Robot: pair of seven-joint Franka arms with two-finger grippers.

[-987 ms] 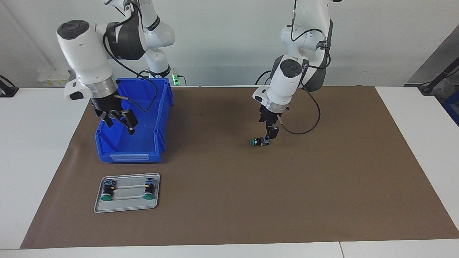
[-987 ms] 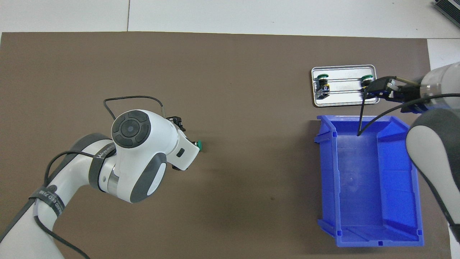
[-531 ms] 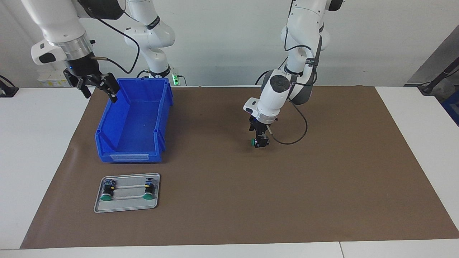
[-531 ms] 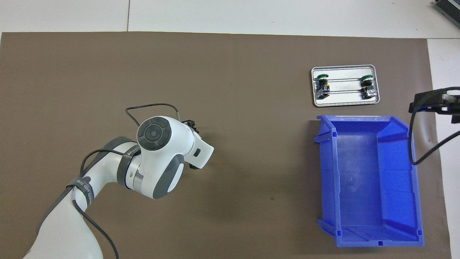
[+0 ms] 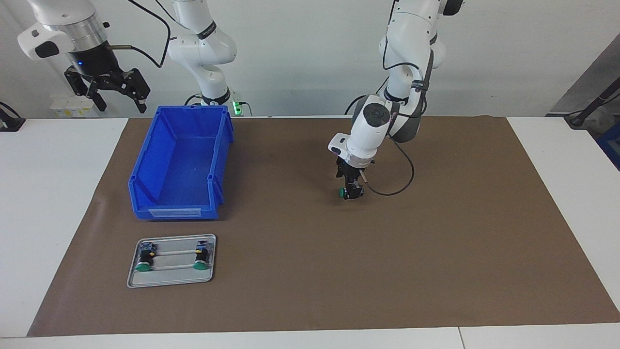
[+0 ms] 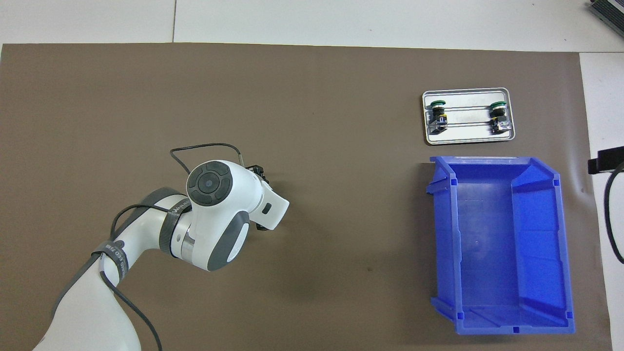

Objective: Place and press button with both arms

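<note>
A button (image 5: 343, 193) with a green cap lies on its side on the brown mat (image 5: 310, 271), about mid-table. My left gripper (image 5: 352, 187) points down and sits right on the button's black body, with the cap sticking out beside it. In the overhead view the left arm's wrist (image 6: 222, 195) hides the button. My right gripper (image 5: 112, 97) hangs open and empty, high in the air off the blue bin's corner at the right arm's end of the table. Only a black edge of the right gripper (image 6: 604, 160) shows in the overhead view.
An empty blue bin (image 5: 174, 212) (image 6: 502, 234) stands on the mat toward the right arm's end. Farther from the robots, a small metal tray (image 5: 172, 280) (image 6: 468, 139) holds two more green-capped buttons (image 5: 143, 265) (image 5: 199, 264) lying side by side.
The right arm has lifted away from the blue bin and swung up and outward. The left gripper has shifted from beside the button to directly on it; the button has stayed put.
</note>
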